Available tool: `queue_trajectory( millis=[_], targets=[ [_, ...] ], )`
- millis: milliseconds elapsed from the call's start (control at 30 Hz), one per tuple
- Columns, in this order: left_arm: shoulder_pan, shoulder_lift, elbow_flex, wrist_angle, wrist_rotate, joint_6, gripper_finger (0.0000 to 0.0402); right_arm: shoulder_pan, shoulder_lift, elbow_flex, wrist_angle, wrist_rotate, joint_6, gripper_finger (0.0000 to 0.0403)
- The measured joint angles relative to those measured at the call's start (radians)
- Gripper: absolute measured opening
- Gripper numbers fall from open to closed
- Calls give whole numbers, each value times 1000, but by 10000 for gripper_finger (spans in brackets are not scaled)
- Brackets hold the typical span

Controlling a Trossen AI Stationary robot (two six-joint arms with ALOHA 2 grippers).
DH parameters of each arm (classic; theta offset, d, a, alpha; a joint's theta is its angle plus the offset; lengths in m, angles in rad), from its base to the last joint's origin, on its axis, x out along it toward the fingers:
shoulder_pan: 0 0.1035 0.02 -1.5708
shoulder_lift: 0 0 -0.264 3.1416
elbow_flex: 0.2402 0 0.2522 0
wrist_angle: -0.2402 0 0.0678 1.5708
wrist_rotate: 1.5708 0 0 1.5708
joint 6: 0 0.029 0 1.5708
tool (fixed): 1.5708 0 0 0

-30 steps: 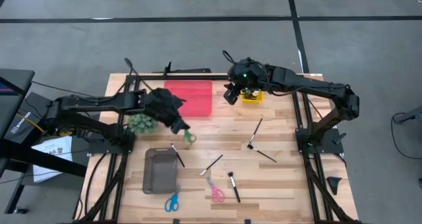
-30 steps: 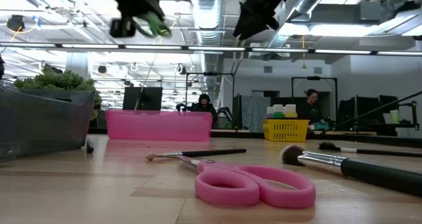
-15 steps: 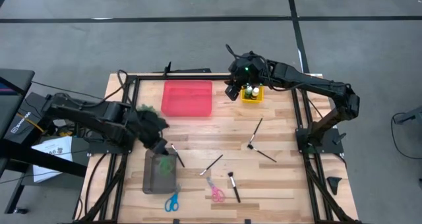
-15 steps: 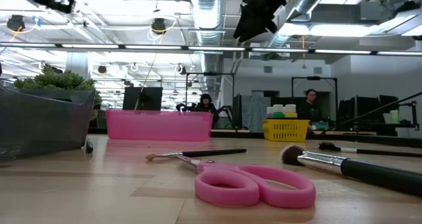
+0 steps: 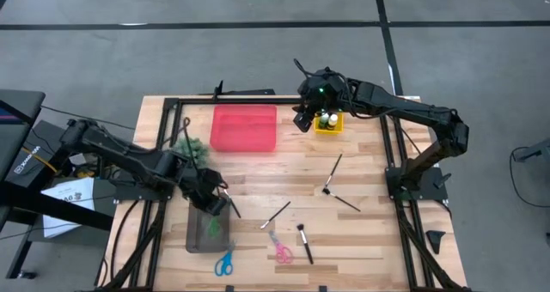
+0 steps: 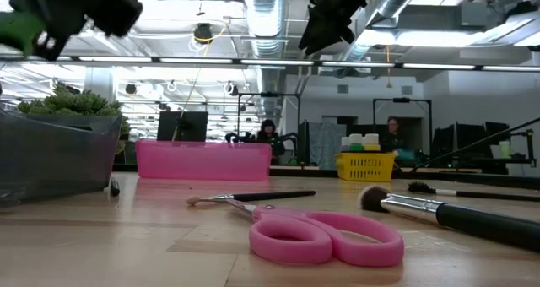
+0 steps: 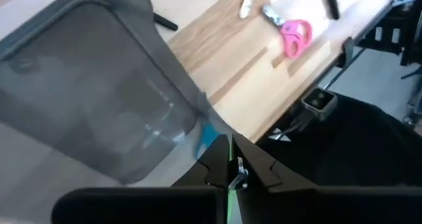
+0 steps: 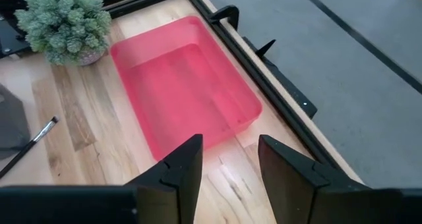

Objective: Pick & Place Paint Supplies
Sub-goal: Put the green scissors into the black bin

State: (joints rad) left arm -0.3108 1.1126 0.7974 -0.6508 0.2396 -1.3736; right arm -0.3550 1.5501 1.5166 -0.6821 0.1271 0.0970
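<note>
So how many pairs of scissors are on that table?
2. In the high view, the pink scissors lie near the table's lower edge beside a black-handled brush. The blue scissors lie just below the grey bin. None looks hidden.

No writing, label, brand or number can be read on anything in these pictures; the lettering on the white sheet [image 5: 67, 195] is too small to read.
</note>
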Motion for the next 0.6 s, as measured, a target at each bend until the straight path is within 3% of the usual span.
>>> queue_trajectory(
  millis=[600],
  targets=[
    [-42, 17, -196, 184, -5, -82, 2, -2, 0, 0, -14, -1, -3, 143]
  ],
)
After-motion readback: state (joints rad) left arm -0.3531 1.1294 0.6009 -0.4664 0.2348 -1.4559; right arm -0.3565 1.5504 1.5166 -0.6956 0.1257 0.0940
